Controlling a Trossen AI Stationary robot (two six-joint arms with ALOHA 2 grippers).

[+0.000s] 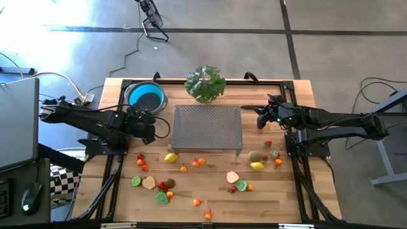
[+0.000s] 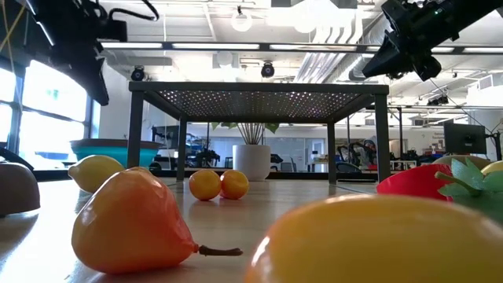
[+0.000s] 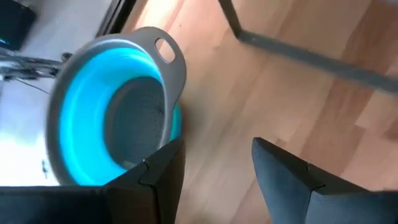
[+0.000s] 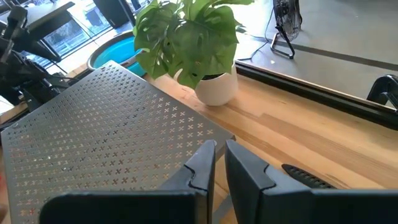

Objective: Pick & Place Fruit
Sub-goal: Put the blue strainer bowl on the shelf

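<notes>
The left gripper (image 1: pixel 147 124) hangs with its fingers (image 3: pixel 283 177) spread and nothing between them, just beside the blue bowl (image 1: pixel 145 95) at the table's (image 1: pixel 280 197) far left corner. The right gripper (image 1: pixel 261 118) hovers at the right edge of the perforated metal stand (image 1: pixel 208 126), fingers (image 4: pixel 202 163) nearly pressed together, carrying nothing. A potted plant (image 1: pixel 205 83) sits behind the stand. The fruit (image 1: pixel 170 157) lies scattered across the near half of the table, in front of the stand, well apart from both grippers. Bare wood shows between stand and bowl.
</notes>
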